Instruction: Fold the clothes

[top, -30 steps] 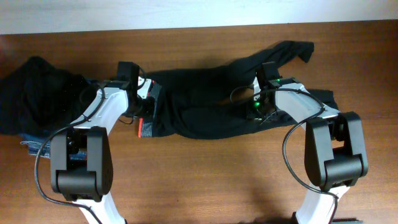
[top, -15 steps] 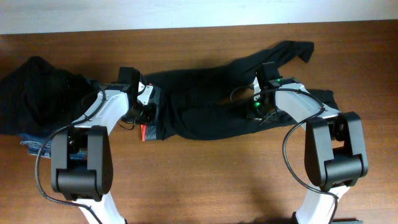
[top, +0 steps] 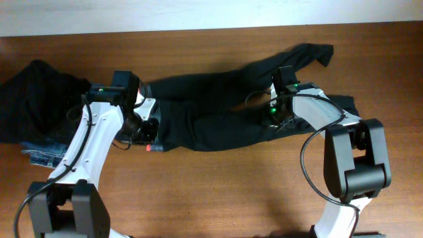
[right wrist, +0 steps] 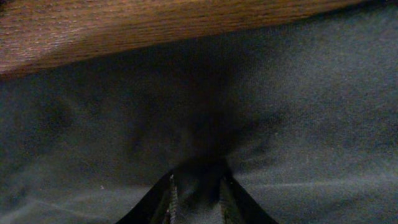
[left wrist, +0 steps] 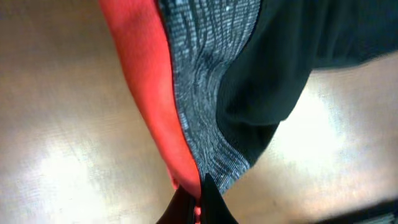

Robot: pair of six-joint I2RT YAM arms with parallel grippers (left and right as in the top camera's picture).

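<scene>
The black long-legged garment [top: 218, 116] lies across the middle of the table, legs running to the upper right. Its red and grey waistband [left wrist: 186, 99] fills the left wrist view and shows as a small red patch in the overhead view [top: 151, 147]. My left gripper [left wrist: 199, 199] is shut on the red edge of the waistband, at the garment's left end [top: 142, 129]. My right gripper [right wrist: 196, 193] is pressed into the black fabric with a fold pinched between its fingers, on the garment's right part [top: 274, 109].
A bunched plain black garment [top: 36, 99] lies at the far left over blue denim jeans [top: 43, 153]. The pale wall edge [top: 198, 13] runs along the back of the wooden table [top: 218, 192].
My left arm has moved up and back toward me with the waistband, which has folded under so only a small red patch shows from overhead. The right arm has not moved.
</scene>
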